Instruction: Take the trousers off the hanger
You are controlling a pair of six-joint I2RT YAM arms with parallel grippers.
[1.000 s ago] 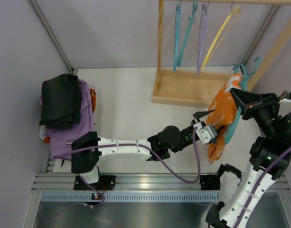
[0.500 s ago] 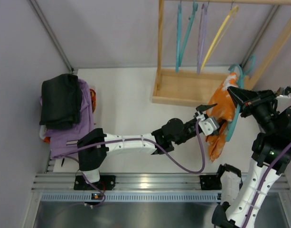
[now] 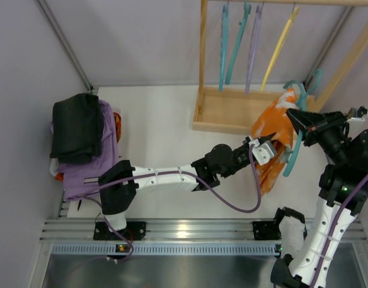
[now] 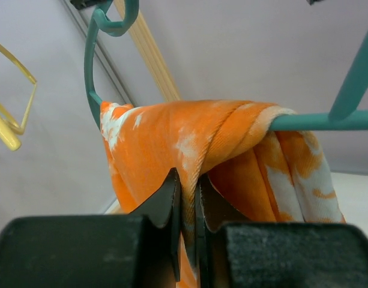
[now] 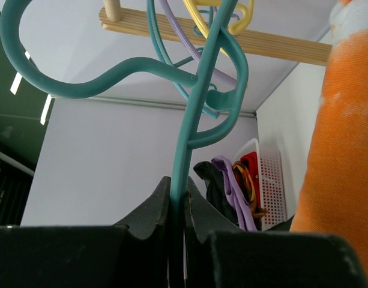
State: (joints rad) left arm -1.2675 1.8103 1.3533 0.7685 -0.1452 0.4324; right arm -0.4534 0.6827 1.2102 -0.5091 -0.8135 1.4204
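Observation:
The orange trousers point(image 3: 272, 135) with white blotches hang folded over the bar of the teal hanger point(image 3: 296, 141), held in the air at the right. My left gripper point(image 3: 269, 146) is shut on the trousers; its wrist view shows a fold of the trousers point(image 4: 190, 144) pinched between the jaws, draped over the hanger bar point(image 4: 328, 120). My right gripper point(image 3: 296, 117) is shut on the hanger, whose thin stem point(image 5: 185, 162) runs up from between the jaws. The orange trousers point(image 5: 343, 138) fill the right edge of the right wrist view.
A wooden rack point(image 3: 232, 111) stands at the back with teal, purple and yellow hangers point(image 3: 277, 45) on its rail. At the left, a white basket holds black folded cloth point(image 3: 77, 126) on purple cloth point(image 3: 105, 153). Grey walls close in on both sides.
My left gripper has closed on the trousers and moved slightly forward. The hanger and trousers have shifted a little up and left.

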